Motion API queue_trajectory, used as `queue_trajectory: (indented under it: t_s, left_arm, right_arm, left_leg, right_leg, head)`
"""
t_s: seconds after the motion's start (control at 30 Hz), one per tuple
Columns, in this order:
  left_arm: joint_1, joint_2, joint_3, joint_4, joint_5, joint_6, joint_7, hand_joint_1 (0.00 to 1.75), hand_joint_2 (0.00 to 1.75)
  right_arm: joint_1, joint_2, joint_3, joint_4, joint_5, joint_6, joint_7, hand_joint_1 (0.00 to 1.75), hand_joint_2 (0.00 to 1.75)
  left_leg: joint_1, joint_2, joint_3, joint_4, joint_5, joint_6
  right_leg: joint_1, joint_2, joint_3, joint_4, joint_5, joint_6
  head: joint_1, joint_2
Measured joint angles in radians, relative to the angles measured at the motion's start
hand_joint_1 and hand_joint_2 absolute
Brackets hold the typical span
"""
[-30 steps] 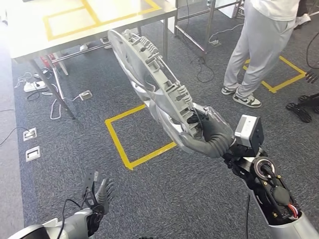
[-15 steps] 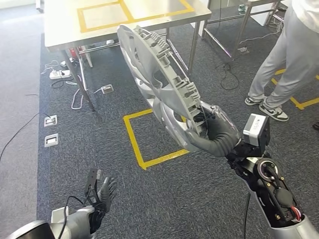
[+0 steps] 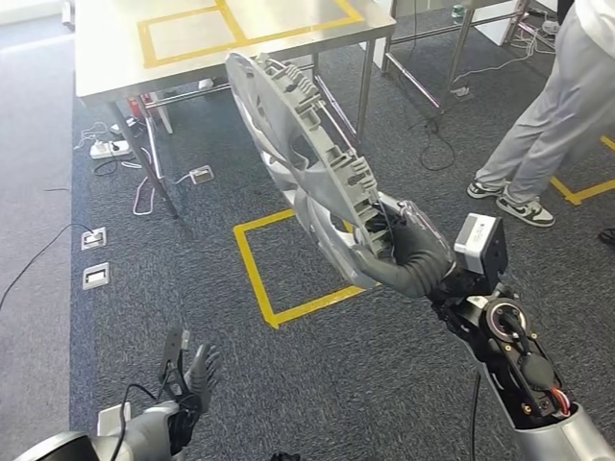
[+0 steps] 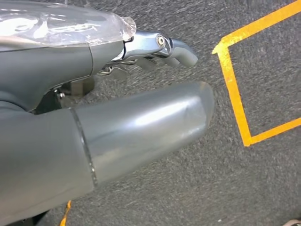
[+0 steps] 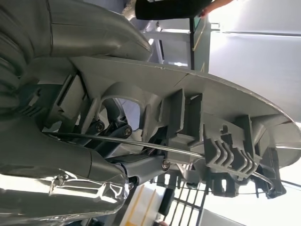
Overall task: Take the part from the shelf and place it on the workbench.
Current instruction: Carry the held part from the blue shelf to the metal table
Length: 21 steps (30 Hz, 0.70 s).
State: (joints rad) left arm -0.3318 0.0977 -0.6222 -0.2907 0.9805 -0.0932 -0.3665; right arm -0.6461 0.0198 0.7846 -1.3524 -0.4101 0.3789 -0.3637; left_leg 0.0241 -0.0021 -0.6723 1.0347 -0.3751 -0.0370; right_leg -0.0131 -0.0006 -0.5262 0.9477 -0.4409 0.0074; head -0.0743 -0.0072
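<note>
Part, a large grey round moulded piece with ribs, clips and openings on its back, is held up in the air over the carpet, tilted so that its upper edge leans toward the counter and overlaps the counter's near edge in the head view. Its lower rim sits in the right hand, whose thumb and dark fingers wrap around that rim; in the right wrist view the part shows its ribbed back with a thin wire running along it, and the right hand closes on it from both faces.

The left hand hangs low beside the robot, holding nothing, fingers apart and pointing forward above the floor; in the left wrist view the left hand shows a straight thumb and lightly bent fingers over the carpet.

The counter has a steel top marked with a yellow taped rectangle. A yellow taped square lies on the grey carpet below the part. Cables and a power strip lie under the counter. A person's legs in light grey trousers and sneakers stand to the right, well apart from the part.
</note>
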Motion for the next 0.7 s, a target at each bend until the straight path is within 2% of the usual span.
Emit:
queue_trajectory:
  t_s: [0.03,0.07,0.13,0.2,0.23,0.3,0.33,0.37,0.4,0.43,0.5,0.53,0.6,0.67,0.7]
  left_arm:
    - [0.000,0.000,0.000,0.000,0.000,0.000,-0.001,0.00,0.00]
    - [0.000,0.000,0.000,0.000,0.001,0.000,-0.001,0.00,0.00]
    - [0.000,-0.001,0.000,0.000,0.002,0.000,-0.002,0.00,0.00]
    - [0.000,-0.001,0.000,0.000,0.002,0.000,-0.002,0.00,0.00]
    - [0.000,0.000,0.000,0.000,0.002,0.000,-0.002,0.00,0.00]
    - [0.000,0.000,0.000,0.000,0.002,0.000,-0.002,0.00,0.00]
    - [0.001,0.000,0.000,0.000,0.002,0.000,-0.002,0.00,0.00]
    - [0.001,0.000,0.000,0.000,0.002,0.000,-0.002,0.00,0.00]
    - [0.002,0.000,0.000,0.000,0.002,0.000,-0.002,0.00,0.00]
    - [0.002,-0.001,0.000,0.000,0.002,0.000,-0.002,0.00,0.00]
    - [0.001,-0.002,0.000,0.000,0.002,0.000,-0.002,0.00,0.00]
    - [0.001,-0.003,0.000,0.000,0.003,0.000,-0.002,0.00,0.00]
    - [0.002,-0.004,0.000,0.000,0.004,0.000,-0.002,0.00,0.00]
    - [0.004,-0.003,0.000,0.000,0.004,0.000,-0.002,0.00,0.00]
    - [0.004,-0.003,0.000,0.000,0.005,0.000,-0.003,0.00,0.00]
  right_arm:
    - [-0.002,0.000,0.000,0.001,0.000,0.001,0.000,1.75,1.75]
    - [-0.003,0.001,0.000,0.002,0.000,0.002,0.000,1.75,1.75]
    - [-0.005,0.001,-0.001,0.005,0.000,0.004,0.000,1.75,1.75]
    - [-0.006,0.001,-0.001,0.007,0.000,0.005,0.000,1.75,1.75]
    - [-0.006,0.002,-0.001,0.008,0.000,0.005,0.000,1.75,1.75]
    - [-0.006,0.002,-0.001,0.009,-0.001,0.005,-0.001,1.75,1.75]
    - [-0.006,0.002,-0.001,0.010,-0.001,0.005,-0.001,1.75,1.75]
    - [-0.004,0.002,-0.001,0.012,-0.002,0.005,-0.001,1.75,1.75]
    - [-0.003,0.002,-0.001,0.014,-0.003,0.005,-0.001,1.75,1.75]
    - [-0.002,0.002,-0.001,0.015,-0.003,0.005,-0.001,1.75,1.75]
    - [-0.003,0.002,-0.001,0.017,-0.003,0.005,0.000,1.75,1.75]
    - [-0.005,0.002,-0.001,0.017,-0.003,0.004,0.000,1.75,1.75]
    - [-0.008,0.002,-0.001,0.017,-0.003,0.003,0.000,1.75,1.75]
    - [-0.008,0.002,-0.001,0.017,-0.003,-0.004,0.002,1.75,1.75]
    - [-0.008,0.003,-0.001,0.018,-0.003,-0.011,0.004,1.75,1.75]
  left_leg:
    - [-0.001,0.000,0.023,-0.046,0.012,0.004]
    - [-0.003,-0.001,0.034,-0.067,0.012,0.010]
    - [-0.007,-0.005,0.037,-0.070,0.005,0.026]
    - [-0.007,-0.007,0.043,-0.072,0.002,0.041]
    - [-0.006,-0.007,0.047,-0.073,0.000,0.048]
    - [-0.010,-0.007,0.053,-0.073,-0.006,0.057]
    - [-0.012,-0.008,0.056,-0.073,-0.008,0.060]
    - [-0.014,-0.009,0.059,-0.073,-0.011,0.062]
    - [-0.016,-0.011,0.064,-0.073,-0.014,0.062]
    - [-0.018,-0.013,0.069,-0.073,-0.017,0.062]
    - [-0.021,-0.017,0.079,-0.073,-0.024,0.059]
    - [-0.022,-0.018,0.080,-0.072,-0.026,0.056]
    - [-0.022,-0.019,0.077,-0.073,-0.024,0.048]
    - [-0.022,-0.018,0.075,-0.072,-0.025,0.039]
    - [-0.022,-0.017,0.069,-0.058,-0.036,0.034]
  right_leg:
    - [0.001,0.001,-0.001,0.004,-0.005,0.006]
    - [0.003,0.001,-0.001,0.006,-0.009,0.012]
    - [0.002,0.001,0.000,0.004,-0.014,0.022]
    - [-0.002,0.000,-0.011,0.031,-0.036,0.030]
    - [-0.003,0.000,-0.032,0.077,-0.061,0.033]
    - [-0.004,0.000,-0.105,0.228,-0.123,0.036]
    - [-0.004,0.001,-0.142,0.296,-0.143,0.037]
    - [-0.003,0.001,-0.166,0.332,-0.145,0.036]
    - [-0.003,0.001,-0.170,0.324,-0.124,0.033]
    - [-0.001,0.001,-0.152,0.272,-0.084,0.028]
    - [0.006,0.003,-0.089,0.123,0.000,0.013]
    - [0.010,0.004,-0.062,0.065,0.022,0.007]
    - [0.014,0.004,-0.040,0.023,0.023,0.001]
    - [0.011,0.002,-0.034,0.008,0.023,-0.003]
    - [0.008,0.001,-0.029,0.001,0.026,-0.007]
  head:
    - [0.000,0.000]
    - [0.001,0.000]
    - [0.006,0.000]
    - [0.011,0.000]
    - [0.014,0.000]
    - [0.021,0.000]
    - [0.022,0.000]
    - [0.022,0.000]
    - [0.023,0.000]
    - [0.023,0.000]
    - [0.025,0.000]
    - [0.025,0.000]
    - [0.024,0.000]
    - [0.023,0.000]
    - [0.022,0.000]
